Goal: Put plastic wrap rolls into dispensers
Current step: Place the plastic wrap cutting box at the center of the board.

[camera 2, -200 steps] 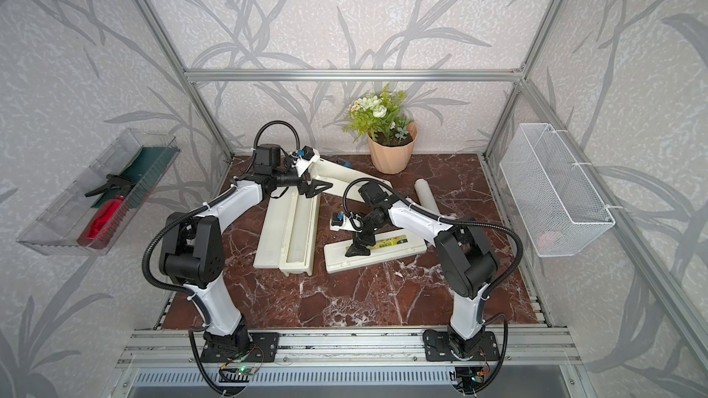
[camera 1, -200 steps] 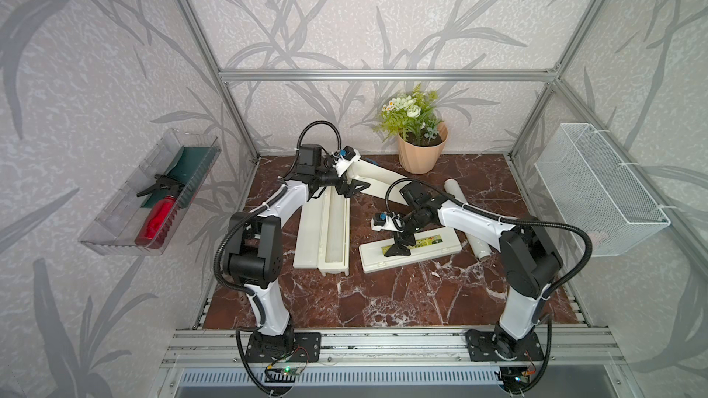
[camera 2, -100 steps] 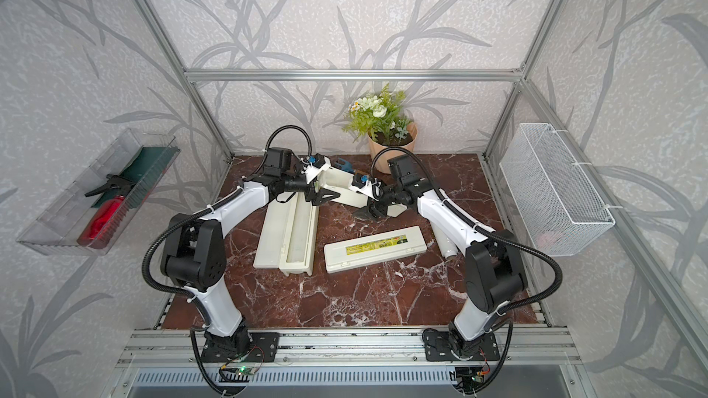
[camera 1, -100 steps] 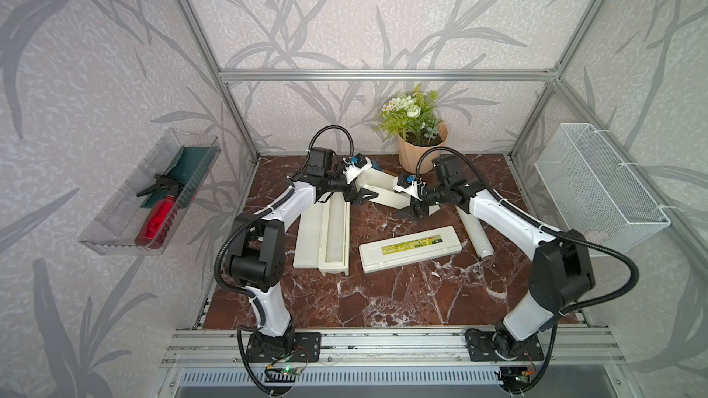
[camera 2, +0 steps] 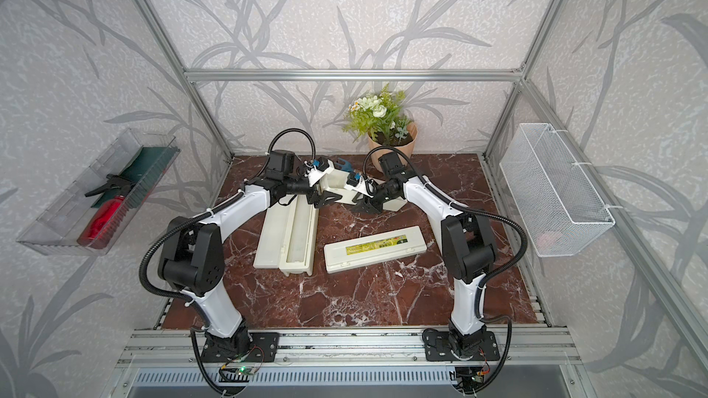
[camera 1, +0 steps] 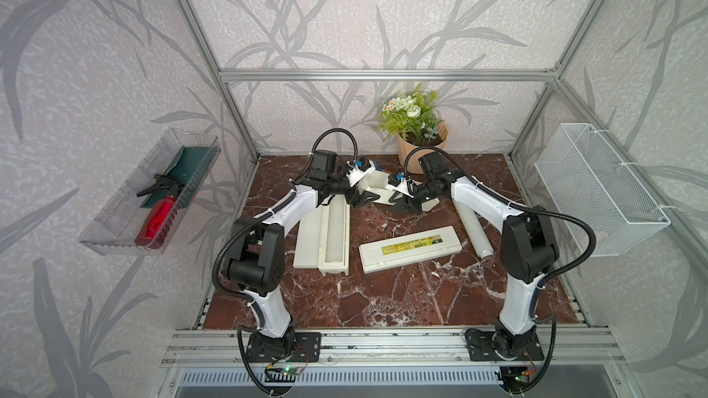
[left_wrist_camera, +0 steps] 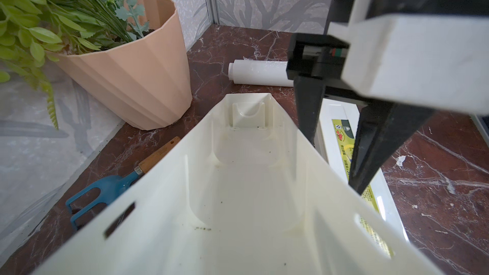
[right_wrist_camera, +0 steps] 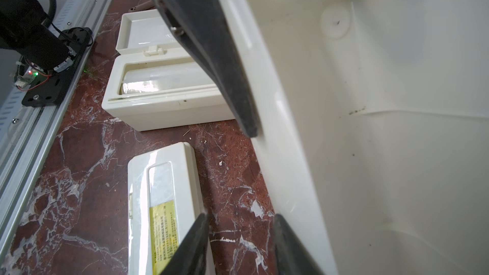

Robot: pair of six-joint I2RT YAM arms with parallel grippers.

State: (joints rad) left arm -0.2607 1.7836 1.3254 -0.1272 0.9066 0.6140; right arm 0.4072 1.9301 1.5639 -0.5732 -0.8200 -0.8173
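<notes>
An empty, lidless-looking dispenser [camera 1: 377,185] lies at the back, tilted, and fills the left wrist view [left_wrist_camera: 251,181]. My left gripper [camera 1: 362,199] is spread wide across its near end; one finger [right_wrist_camera: 211,56] presses on its outer wall. My right gripper [right_wrist_camera: 239,216] stands open beside that wall [right_wrist_camera: 370,128], with only marble between its fingers. A second dispenser [camera 1: 308,239] lies open with a plastic wrap roll [right_wrist_camera: 164,78] inside. A third one [camera 1: 410,250], closed, shows its yellow-green label. A loose roll [camera 1: 474,229] lies under the right arm.
A peach plant pot [camera 1: 421,143] and a blue garden fork [left_wrist_camera: 105,191] stand just behind the held dispenser. A white wire basket [camera 1: 597,189] hangs on the right wall. On the left wall is a clear tray [camera 1: 115,223] holding a red spray bottle.
My right gripper left the closed dispenser in the middle, swung back to the rear dispenser and narrowed its jaws. The left gripper shifted a little to the right with that dispenser.
</notes>
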